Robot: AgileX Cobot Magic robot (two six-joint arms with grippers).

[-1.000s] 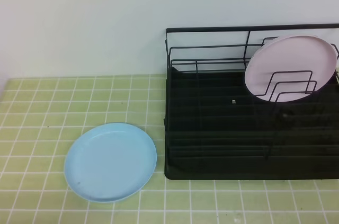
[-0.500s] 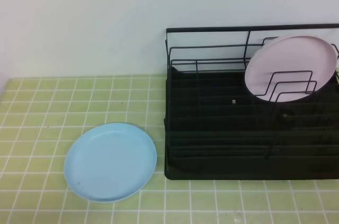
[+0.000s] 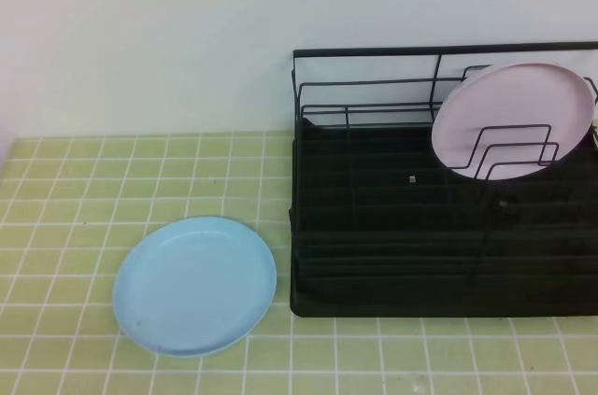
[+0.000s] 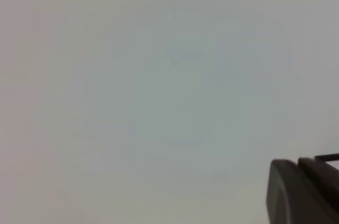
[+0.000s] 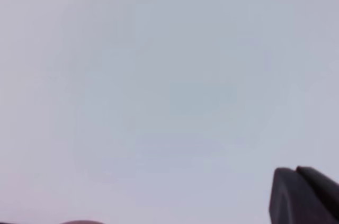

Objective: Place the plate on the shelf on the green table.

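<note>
The light blue plate (image 3: 194,286) lies flat on the green table (image 3: 93,190), just left of the shelf (image 3: 392,255), a black wire rack with a tray base. Neither arm appears in the exterior high view. The left wrist view faces a blank pale wall, with only a dark part of my left gripper (image 4: 303,192) in its lower right corner. My right gripper (image 5: 302,195) shows the same way in the right wrist view. Both are shut with nothing in them.
A pale pink plate (image 3: 512,119) stands upright between the wire dividers at the shelf's back right. A white wall rises behind the table. The shelf runs off the right edge of the exterior high view.
</note>
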